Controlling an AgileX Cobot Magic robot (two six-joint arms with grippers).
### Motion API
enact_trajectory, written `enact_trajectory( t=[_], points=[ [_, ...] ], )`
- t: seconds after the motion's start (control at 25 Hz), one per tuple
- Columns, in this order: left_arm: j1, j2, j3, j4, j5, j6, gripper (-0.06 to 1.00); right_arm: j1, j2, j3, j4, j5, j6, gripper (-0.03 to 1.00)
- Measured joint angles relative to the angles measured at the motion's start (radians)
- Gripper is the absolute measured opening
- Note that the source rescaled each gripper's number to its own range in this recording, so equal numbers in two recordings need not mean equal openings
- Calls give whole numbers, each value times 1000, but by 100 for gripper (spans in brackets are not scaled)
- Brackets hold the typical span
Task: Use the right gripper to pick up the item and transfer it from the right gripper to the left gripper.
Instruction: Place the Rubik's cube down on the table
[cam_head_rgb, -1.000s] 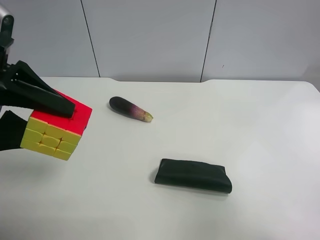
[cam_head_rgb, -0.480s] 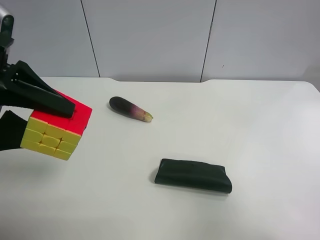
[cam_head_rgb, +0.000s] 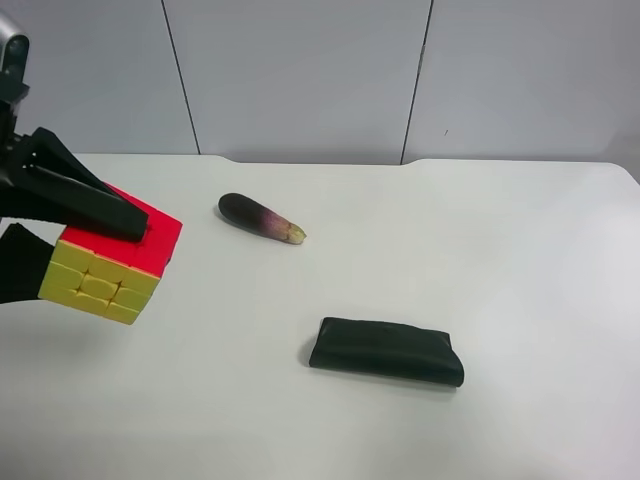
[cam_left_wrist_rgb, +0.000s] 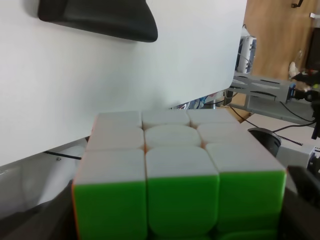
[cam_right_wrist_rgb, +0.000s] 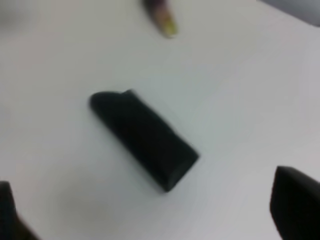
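**Cube clamped in the left tool**

The cube (cam_left_wrist_rgb: 175, 165) sits between the left tool's (cam_left_wrist_rgb: 177, 220) dark fingers (cam_left_wrist_rgb: 304, 200). One finger shows at each side of the cube, close against it and blurred. The cube's white face and green face, both of rounded square tiles, turn toward the camera, and a thin orange edge shows by one finger. Well ahead of the tool, beyond the cube, a black pouch (cam_left_wrist_rgb: 97, 17) lies on the white table (cam_left_wrist_rgb: 125, 70). Past the table's far edge are a grey metal frame (cam_left_wrist_rgb: 260, 90) and a wooden floor (cam_left_wrist_rgb: 270, 35).

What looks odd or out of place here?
Nothing is spilled or broken. The puzzle cube sits tilted in the left hand, clear of the table; the eggplant and black pouch lie flat, apart from each other.
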Motion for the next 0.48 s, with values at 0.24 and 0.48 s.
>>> enact_trajectory(
  t=[0.24,0.48],
  points=[
    [0,0,0,3,0,8,0,-300,-10,0,2,0,0,100],
    [0,-2,0,4,0,10,0,-510,-10,0,2,0,0,100]
  ],
)
